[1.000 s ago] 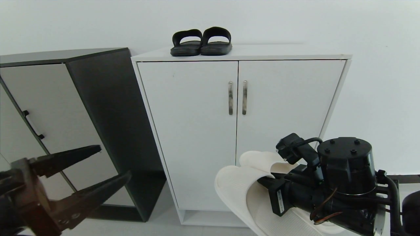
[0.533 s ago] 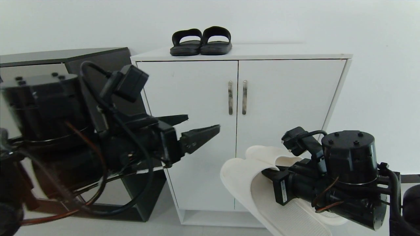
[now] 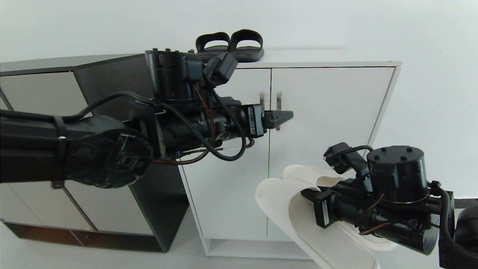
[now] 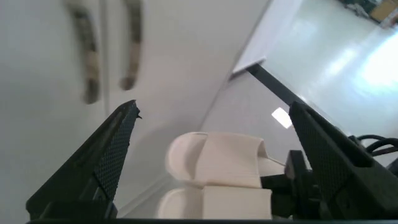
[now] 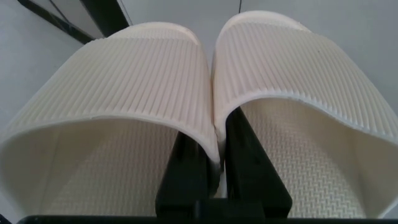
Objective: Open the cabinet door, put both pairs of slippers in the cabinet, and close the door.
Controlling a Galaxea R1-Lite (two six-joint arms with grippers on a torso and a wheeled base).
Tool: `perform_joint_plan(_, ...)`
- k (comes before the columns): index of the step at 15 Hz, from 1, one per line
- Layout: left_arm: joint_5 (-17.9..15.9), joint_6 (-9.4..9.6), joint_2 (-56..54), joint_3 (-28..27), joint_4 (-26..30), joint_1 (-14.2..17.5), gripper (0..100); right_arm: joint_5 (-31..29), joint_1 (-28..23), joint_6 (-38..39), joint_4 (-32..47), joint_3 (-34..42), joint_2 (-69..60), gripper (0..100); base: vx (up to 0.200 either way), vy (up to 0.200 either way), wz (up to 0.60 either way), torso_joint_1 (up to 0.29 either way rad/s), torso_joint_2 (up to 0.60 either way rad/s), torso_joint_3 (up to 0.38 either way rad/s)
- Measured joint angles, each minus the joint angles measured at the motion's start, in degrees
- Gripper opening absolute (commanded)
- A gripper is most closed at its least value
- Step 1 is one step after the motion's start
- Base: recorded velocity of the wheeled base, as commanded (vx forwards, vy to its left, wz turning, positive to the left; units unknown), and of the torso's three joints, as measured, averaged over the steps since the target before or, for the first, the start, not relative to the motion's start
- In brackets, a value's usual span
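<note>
White wall and pale floor frame a white cabinet with both doors shut, their two metal handles standing side by side at the middle seam. A pair of black slippers sits side by side on the cabinet top, toward its left end. Just to the left stands a dark cabinet with pale door fronts.

The left gripper hangs at handle height in front of the seam, its jaws spread wide and holding nothing. Whether a fingertip touches a handle cannot be told.

Lower down, before the bottom of the right door and off the floor, the right gripper is clamped on the white slippers. Its two fingers reach in under the ribbed straps and pinch their adjoining edges together. The pair is carried side by side, soles tilted, toes toward the cabinet.
</note>
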State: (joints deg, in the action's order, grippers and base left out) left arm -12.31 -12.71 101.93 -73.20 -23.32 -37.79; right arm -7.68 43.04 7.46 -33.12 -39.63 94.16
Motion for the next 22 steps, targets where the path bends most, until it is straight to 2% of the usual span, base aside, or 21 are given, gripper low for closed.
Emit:
perform_joint_plan(2,-3.61,-0.37,2.9,-6.64,4.96,-0.1,100,0.57,0.2,0.09,0.04,0.35,0.11,0,0.0,0.0,0.0,0.0,0.0,0.0)
perform_joint_plan(4,-6.13,-1.29,5.6,-12.15,7.58,0.01,100,1.3,0.26,0.11,0.01,0.61,0.13,0,0.0,0.0,0.0,0.0,0.0,0.0)
perform_joint_plan(6,-7.53,-2.96,8.0,-16.21,9.16,0.01,100,1.33,0.26,0.11,0.0,0.66,0.13,0,0.0,0.0,0.0,0.0,0.0,0.0)
perform_joint_plan(8,-7.77,-3.4,10.18,-19.47,10.19,0.04,100,1.3,0.26,0.11,0.0,0.74,0.1,0,0.0,0.0,0.0,0.0,0.0,0.0)
perform_joint_plan(12,-7.3,-3.45,13.13,-22.49,10.3,0.43,100,1.28,0.26,0.01,0.0,0.77,0.02,0,0.0,0.0,0.0,0.0,0.0,0.0)
perform_joint_plan(19,-6.46,-4.33,12.93,-22.14,10.26,2.66,100,1.33,0.39,0.0,0.0,1.02,-0.22,0,0.0,0.0,0.0,0.0,0.0,0.0)
perform_joint_plan(22,-5.47,-4.33,14.42,-24.86,10.28,2.93,100,1.33,0.44,0.0,0.0,1.02,-0.33,0,0.0,0.0,0.0,0.0,0.0,0.0)
